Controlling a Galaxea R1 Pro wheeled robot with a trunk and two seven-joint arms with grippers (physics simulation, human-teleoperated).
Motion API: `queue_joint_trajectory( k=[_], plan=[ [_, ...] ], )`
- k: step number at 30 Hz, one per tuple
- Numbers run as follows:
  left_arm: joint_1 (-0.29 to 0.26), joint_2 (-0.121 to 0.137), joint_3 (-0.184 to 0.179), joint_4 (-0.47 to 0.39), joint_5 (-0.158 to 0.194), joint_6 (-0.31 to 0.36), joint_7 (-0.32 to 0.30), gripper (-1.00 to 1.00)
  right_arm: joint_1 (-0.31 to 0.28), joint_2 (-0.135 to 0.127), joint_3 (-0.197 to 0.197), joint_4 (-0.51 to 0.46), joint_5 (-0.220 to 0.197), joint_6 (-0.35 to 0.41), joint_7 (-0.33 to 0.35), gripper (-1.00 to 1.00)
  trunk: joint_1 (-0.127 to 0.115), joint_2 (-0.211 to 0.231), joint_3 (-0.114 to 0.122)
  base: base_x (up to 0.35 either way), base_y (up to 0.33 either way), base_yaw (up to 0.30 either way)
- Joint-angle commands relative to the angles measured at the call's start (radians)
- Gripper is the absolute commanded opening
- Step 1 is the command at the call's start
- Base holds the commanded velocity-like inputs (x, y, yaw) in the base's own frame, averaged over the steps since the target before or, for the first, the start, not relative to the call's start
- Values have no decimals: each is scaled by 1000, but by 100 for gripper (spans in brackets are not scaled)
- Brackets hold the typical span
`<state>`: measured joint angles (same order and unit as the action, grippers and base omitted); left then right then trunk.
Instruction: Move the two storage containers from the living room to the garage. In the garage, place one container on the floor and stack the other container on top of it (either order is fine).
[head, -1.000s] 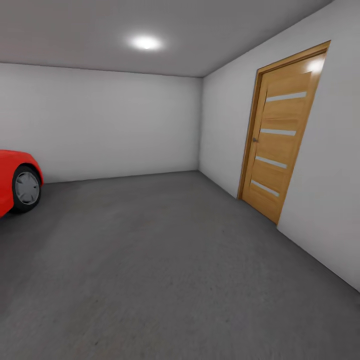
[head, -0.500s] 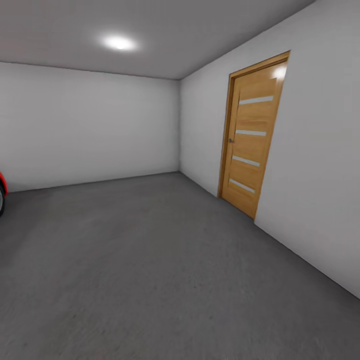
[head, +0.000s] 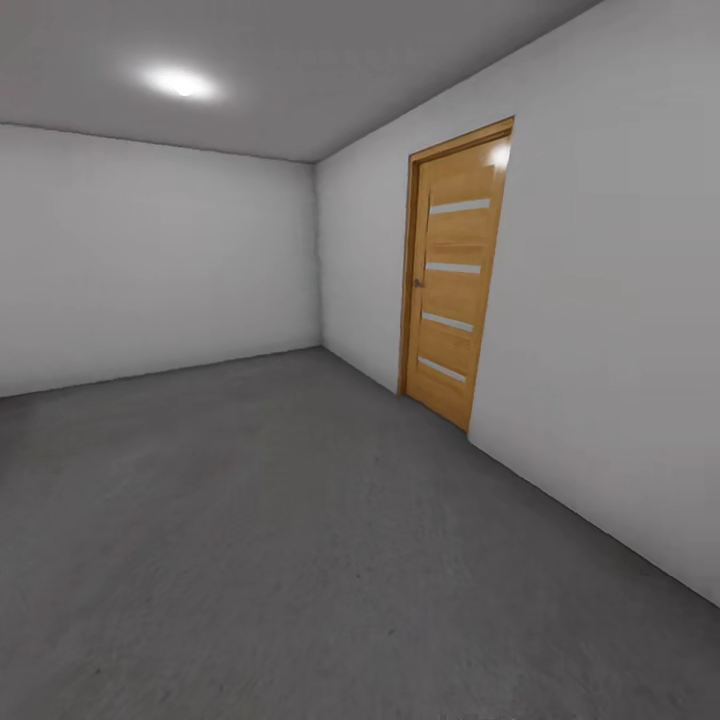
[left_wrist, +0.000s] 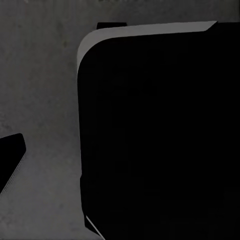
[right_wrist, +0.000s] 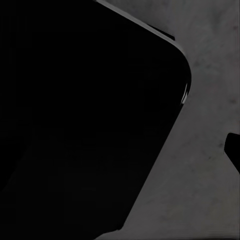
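I am in the garage, with plain white-grey walls (head: 150, 260) and a rough dark grey concrete floor (head: 300, 550). The two storage containers are out of view, and so is the living room. In the left wrist view a large black rounded part of my own body (left_wrist: 160, 140) hangs over the floor (left_wrist: 40, 90), and a black wedge (left_wrist: 10, 162) at the picture's edge looks like one finger. The right wrist view holds a similar black bulk (right_wrist: 80, 115) over the floor (right_wrist: 215, 75), with a small dark wedge (right_wrist: 233, 150) at the edge. Neither wrist view lets me judge how the jaws stand.
A shut wooden door (head: 452, 290) with pale horizontal strips stands in the right-hand wall. A ceiling spotlight (head: 180, 82) glows above. The back wall meets the right wall at a corner (head: 318, 260). The concrete stretches wide ahead and to the left.
The camera has turned to the right. The red car has slid off the picture's left edge, and the door and the room's corner have shifted leftward in the picture.
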<state>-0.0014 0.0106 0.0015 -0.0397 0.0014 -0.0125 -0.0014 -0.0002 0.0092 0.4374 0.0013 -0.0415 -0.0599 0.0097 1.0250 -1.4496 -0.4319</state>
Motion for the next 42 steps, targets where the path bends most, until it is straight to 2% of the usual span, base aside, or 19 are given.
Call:
queue_joint_trajectory(
  k=[1, 7, 42],
  plan=[
    [0, 0, 0, 0, 0, -1, 0, 100, 0, 0, 4, 0, -4, -3, 1, 100, 0, 0, 0, 0, 0, -269],
    [0, 0, 0, 0, 0, -1, 0, 100, 0, -1, 4, 0, -4, -3, 1, 100, 0, 0, 2, 0, 0, -151],
    [0, -5, 7, 0, 12, -1, 0, 100, -1, -2, 7, 0, -4, -3, 1, 100, 0, 0, 2, 0, 0, -2]
  ],
)
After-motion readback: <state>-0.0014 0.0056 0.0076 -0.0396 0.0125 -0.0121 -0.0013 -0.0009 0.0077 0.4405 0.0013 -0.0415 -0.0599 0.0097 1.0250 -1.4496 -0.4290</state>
